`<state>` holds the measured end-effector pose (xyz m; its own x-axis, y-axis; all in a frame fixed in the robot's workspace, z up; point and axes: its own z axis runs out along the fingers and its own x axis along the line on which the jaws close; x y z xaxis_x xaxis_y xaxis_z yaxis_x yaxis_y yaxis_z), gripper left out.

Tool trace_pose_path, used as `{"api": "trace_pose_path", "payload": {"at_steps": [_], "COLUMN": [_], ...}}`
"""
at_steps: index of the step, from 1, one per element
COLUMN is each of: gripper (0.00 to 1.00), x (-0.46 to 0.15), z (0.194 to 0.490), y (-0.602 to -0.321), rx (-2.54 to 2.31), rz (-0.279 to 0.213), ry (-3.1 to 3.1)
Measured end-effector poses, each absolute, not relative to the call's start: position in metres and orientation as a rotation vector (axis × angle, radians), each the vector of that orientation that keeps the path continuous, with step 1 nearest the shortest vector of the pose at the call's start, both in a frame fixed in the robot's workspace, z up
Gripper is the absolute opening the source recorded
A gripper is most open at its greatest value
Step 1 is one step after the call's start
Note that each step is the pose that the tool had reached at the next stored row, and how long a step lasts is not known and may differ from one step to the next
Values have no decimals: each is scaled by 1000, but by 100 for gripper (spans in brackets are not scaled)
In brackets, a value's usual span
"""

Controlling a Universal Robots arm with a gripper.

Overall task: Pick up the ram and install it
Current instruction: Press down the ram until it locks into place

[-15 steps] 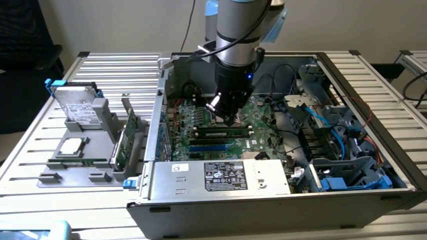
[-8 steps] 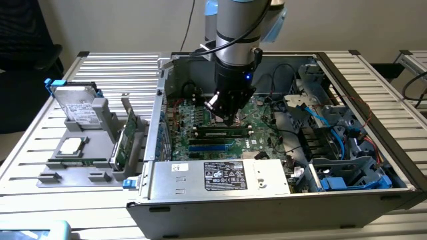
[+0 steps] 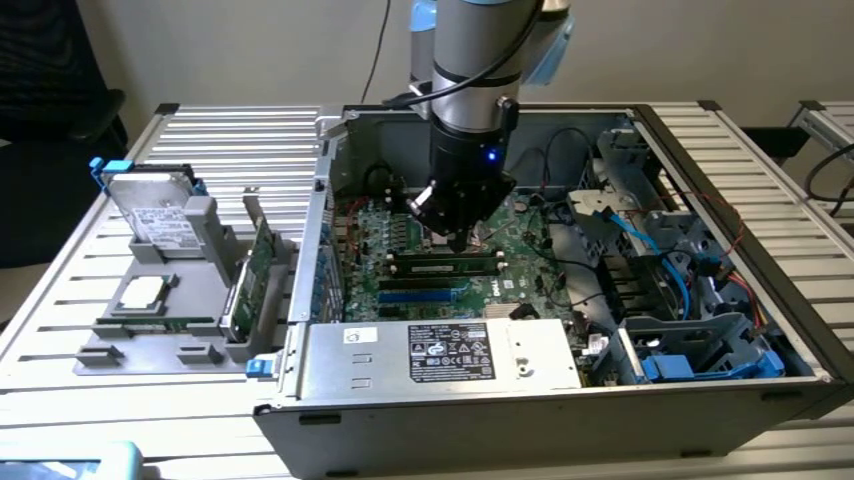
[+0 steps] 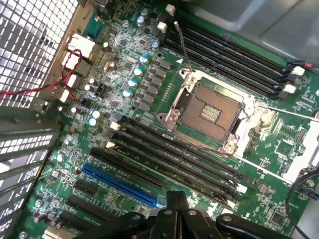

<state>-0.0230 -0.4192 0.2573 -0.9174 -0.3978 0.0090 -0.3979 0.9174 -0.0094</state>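
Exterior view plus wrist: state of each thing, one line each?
gripper: shut, empty, over the motherboard
ram: lying along a memory slot by the gripper; full seating not clear
CPU socket: open, no chip in it
PC case: side panel off, interior exposed
expansion card: outside the case, standing in the holder

The exterior view looks down at a slant from above the near side of the worktop [image 3: 200,130], far enough back to take in the whole open computer case [image 3: 561,410] and the arm [image 3: 474,90] reaching into it. The wrist view sits on the arm inside the case, close above the motherboard [image 4: 124,64], facing almost straight down, with the closed fingers [image 4: 176,201] at its edge. Both views share the motherboard [image 3: 400,235] with its memory slots [image 4: 164,154] and blue slot [image 4: 119,181].
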Motion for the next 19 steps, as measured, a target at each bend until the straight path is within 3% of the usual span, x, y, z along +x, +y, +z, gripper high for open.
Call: {"api": "trace_pose_path", "payload": {"at_steps": [19], "gripper": [11], "x": [-23], "z": [257], "y": [-419], "rx": [173], "rz": [16], "ry": [-3128]}}
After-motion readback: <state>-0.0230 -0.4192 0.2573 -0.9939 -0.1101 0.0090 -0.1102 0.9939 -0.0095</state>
